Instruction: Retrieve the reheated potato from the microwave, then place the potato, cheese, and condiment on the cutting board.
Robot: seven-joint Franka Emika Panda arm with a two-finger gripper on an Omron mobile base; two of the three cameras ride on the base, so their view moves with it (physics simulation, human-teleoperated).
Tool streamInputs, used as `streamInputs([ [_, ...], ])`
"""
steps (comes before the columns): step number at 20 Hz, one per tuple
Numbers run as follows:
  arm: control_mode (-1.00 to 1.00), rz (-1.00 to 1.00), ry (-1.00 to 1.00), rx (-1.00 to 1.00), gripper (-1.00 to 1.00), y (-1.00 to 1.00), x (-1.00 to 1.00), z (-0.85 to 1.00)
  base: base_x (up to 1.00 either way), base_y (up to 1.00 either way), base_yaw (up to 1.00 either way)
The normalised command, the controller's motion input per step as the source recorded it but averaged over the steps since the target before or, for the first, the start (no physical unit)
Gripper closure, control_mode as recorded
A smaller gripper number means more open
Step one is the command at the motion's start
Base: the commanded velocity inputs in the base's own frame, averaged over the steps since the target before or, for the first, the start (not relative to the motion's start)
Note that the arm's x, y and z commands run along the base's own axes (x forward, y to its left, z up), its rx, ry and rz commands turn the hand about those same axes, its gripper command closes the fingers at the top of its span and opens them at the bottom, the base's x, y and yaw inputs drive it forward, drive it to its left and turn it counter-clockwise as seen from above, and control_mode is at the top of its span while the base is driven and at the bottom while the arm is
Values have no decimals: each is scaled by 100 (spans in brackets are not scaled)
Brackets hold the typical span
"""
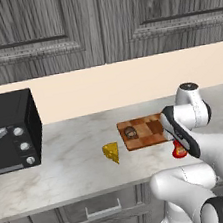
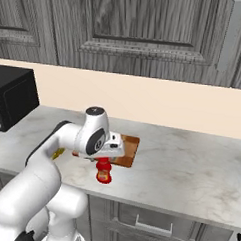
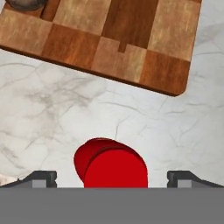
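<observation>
Spanning the frame, marble surface [image 1: 65,161] carries all items. Black toaster oven [image 1: 8,131] sits at far left. Board [image 1: 144,131] lies mid-surface; potato [image 1: 130,131] rests on its left end. Cheese [image 1: 111,152] stands on the surface just left of the board, off it. Bottle [image 2: 104,170] stands upright near the board's front edge, apart from it. Pincer [image 3: 111,177] hangs above the bottle cap, fingers [image 3: 41,178] wide apart either side, holding nothing.

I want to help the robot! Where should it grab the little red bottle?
Around its cap and neck, coming straight down from above. The red bottle stands upright on the counter beside the cutting board, and the open gripper already hangs over it, a fingertip each side.
</observation>
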Motion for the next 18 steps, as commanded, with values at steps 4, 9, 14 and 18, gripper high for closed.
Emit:
streamInputs([
  [4, -100, 0, 5, 0, -100, -11, 3, -6, 0, 0, 0],
  [9, -100, 0, 4, 0, -100, -1, -4, -18, 0, 0, 0],
  [14, -100, 0, 0, 0, -100, 4, -6, -21, 0, 0, 0],
  [18, -100, 0, 0, 0, -100, 3, -4, -15, 0, 0, 0],
])
